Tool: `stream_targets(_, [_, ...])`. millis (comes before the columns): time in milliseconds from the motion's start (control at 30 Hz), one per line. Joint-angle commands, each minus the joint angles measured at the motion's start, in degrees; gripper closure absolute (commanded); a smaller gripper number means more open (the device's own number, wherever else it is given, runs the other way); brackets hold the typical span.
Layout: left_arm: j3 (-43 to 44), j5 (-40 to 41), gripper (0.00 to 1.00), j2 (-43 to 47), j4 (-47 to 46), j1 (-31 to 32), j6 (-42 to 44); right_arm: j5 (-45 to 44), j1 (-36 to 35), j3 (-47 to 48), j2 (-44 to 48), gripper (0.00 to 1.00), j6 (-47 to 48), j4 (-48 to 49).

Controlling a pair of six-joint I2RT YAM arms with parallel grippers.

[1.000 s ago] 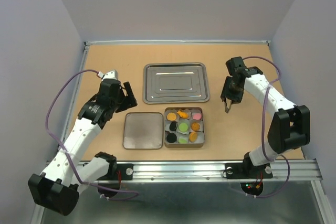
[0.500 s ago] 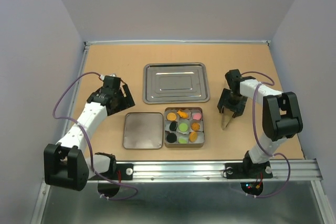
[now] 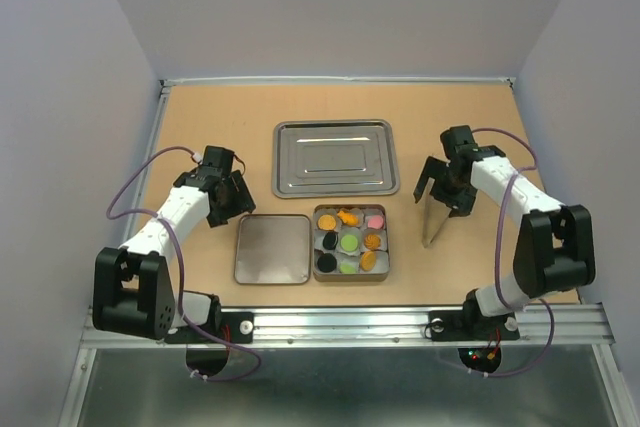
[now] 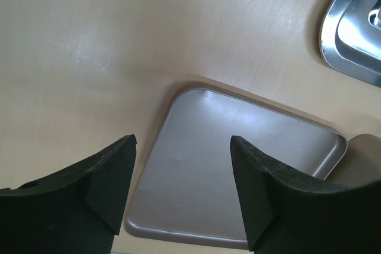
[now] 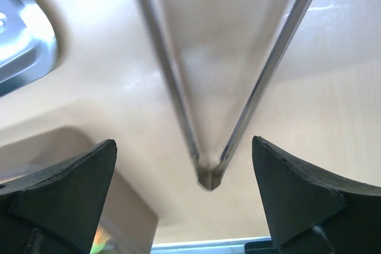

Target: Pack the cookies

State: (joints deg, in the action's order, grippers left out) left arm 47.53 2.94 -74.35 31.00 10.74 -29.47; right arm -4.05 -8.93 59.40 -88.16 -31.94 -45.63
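Flat square silver lid (image 3: 272, 249) lies just ahead of the wide-open, empty jaws of the left arm (image 3: 178, 209), coloured round cookies (image 3: 349, 243) beyond it; jaws of the right arm (image 3: 500, 182) gape empty astride thin metal tongs (image 3: 434, 225).

My left fingers (image 4: 89, 188) and right fingers (image 5: 65, 188) read matt black against a pale tan tabletop (image 3: 200, 127) with a faint wood grain, and my arms (image 3: 160, 232) are white with black joints. In the silver tin (image 3: 387, 247) the cookies (image 3: 349, 243) are plain flat colours: four orange, two black, two bright green and one pink, with white paper cups (image 3: 338, 231) peeking between them. The lid (image 3: 272, 248) is a dull, unpatterned brushed grey, the tray (image 3: 336, 157) a brighter mirror silver, and the tongs (image 3: 433, 225) are pale steel.
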Motion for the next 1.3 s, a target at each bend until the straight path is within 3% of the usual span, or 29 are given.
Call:
stream_targets(0, [-3.14,-1.53,0.30,2.71,2.30,-0.28,-5.41,6.77,0.23,0.55,6.41,0.00,-0.31,-2.62])
stream_targets(200, [-6.66,2.15,0.34,4.83,5.03,0.68,-11.30,12.65,0.23,1.42,13.62,0.00,-0.22,-6.49])
stream_targets(367, [-7.36,4.17,0.34,0.44,5.47,2.53,-16.13,16.00,0.23,3.18,17.49,0.00,0.30,-9.74])
stream_targets(733, [-11.05,5.94,0.41,-7.65,-2.52,2.70,-21.77,17.42,-4.16,5.82,20.40,0.00,-0.05,-13.43])
stream_targets(1033, [-11.76,7.60,0.86,-4.07,-3.94,3.94,-22.73,17.24,-7.07,5.82,21.54,0.00,0.04,-14.14])
stream_targets(1267, [-4.21,13.93,1.00,0.78,1.68,3.94,-19.75,19.52,-8.12,8.01,20.40,0.00,-0.93,-13.35])
